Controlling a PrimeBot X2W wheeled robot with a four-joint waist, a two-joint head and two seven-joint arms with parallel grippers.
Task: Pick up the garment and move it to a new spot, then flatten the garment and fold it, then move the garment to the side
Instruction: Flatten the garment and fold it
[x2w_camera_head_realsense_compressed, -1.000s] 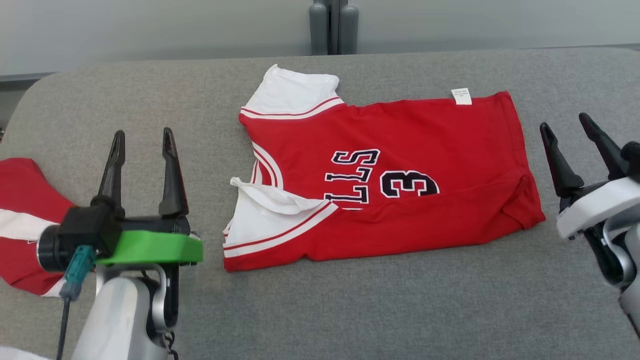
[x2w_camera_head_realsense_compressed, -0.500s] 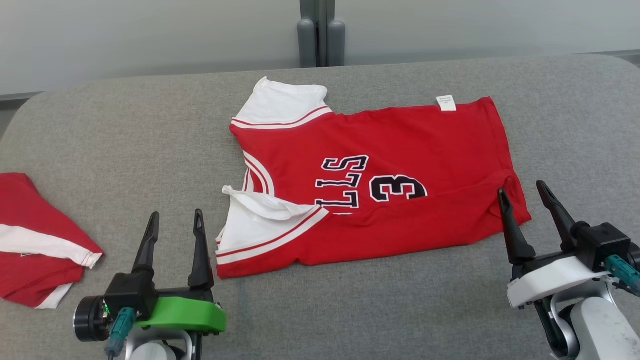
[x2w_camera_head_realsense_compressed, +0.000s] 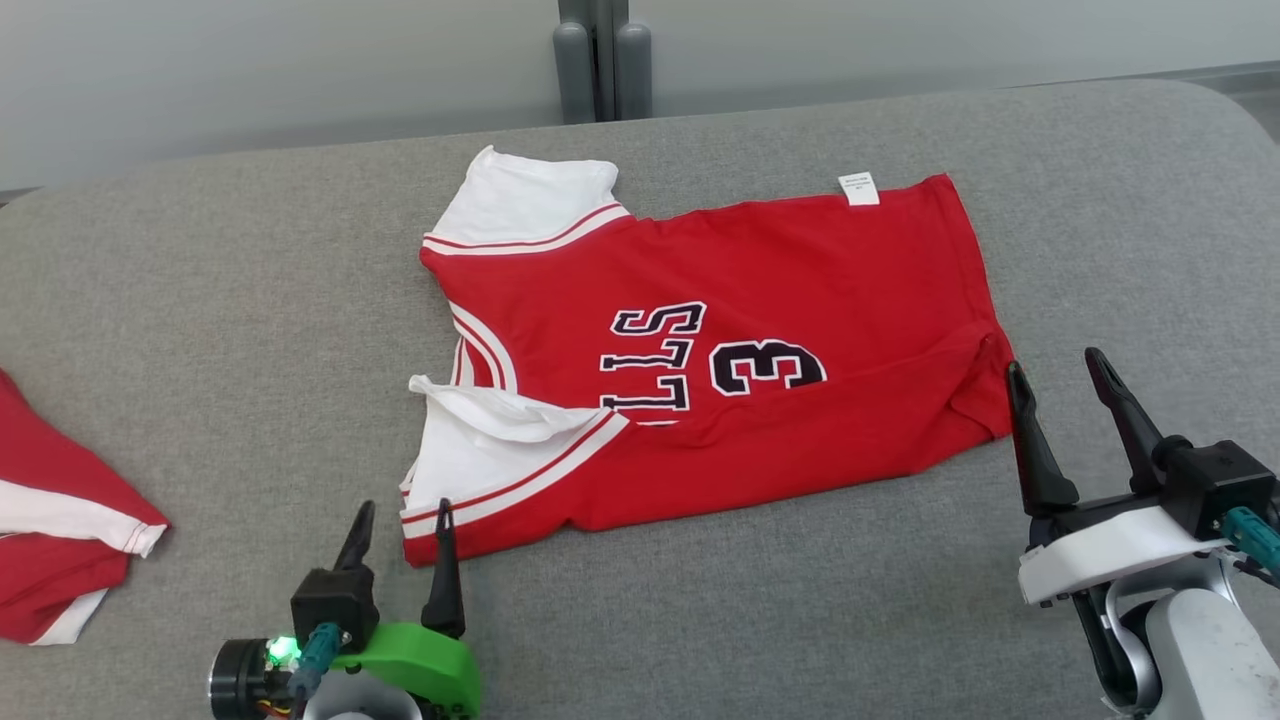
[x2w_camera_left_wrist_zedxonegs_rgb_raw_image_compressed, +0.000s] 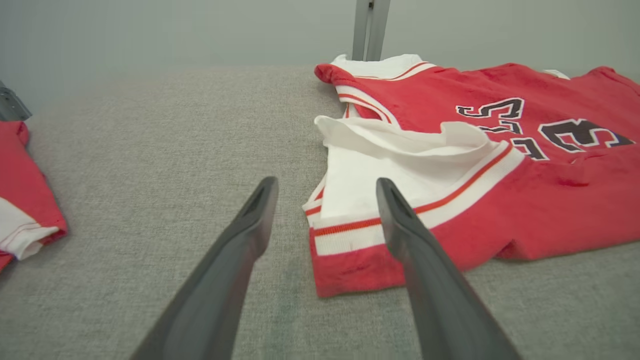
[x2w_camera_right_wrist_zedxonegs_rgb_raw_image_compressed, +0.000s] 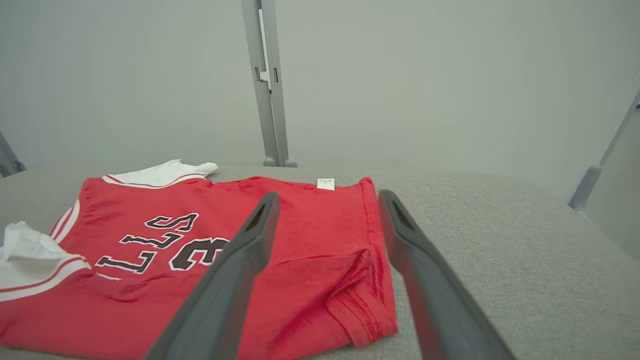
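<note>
The garment (x2w_camera_head_realsense_compressed: 720, 350) is a red jersey with white sleeves and dark lettering, lying folded lengthwise on the grey padded table (x2w_camera_head_realsense_compressed: 250, 300). My left gripper (x2w_camera_head_realsense_compressed: 404, 515) stands open at the near edge, its right fingertip by the jersey's near-left sleeve corner. In the left wrist view that corner of the garment (x2w_camera_left_wrist_zedxonegs_rgb_raw_image_compressed: 350, 240) lies just ahead between the left gripper's (x2w_camera_left_wrist_zedxonegs_rgb_raw_image_compressed: 326, 187) fingers. My right gripper (x2w_camera_head_realsense_compressed: 1055, 365) is open beside the jersey's near-right hem corner. The right wrist view has the garment's (x2w_camera_right_wrist_zedxonegs_rgb_raw_image_compressed: 200, 250) folded hem corner between and below the right gripper's (x2w_camera_right_wrist_zedxonegs_rgb_raw_image_compressed: 330, 197) fingers.
A second red and white garment (x2w_camera_head_realsense_compressed: 60, 540) lies at the table's left edge, also seen as a red cloth (x2w_camera_left_wrist_zedxonegs_rgb_raw_image_compressed: 20, 200) in the left wrist view. A grey post (x2w_camera_head_realsense_compressed: 600, 60) stands behind the table's far edge. Bare grey surface lies in front of the jersey.
The camera has shifted. My left gripper has drawn back and down to the jersey's near-left corner. My right gripper has drawn back to the near-right hem corner. Both stayed open.
</note>
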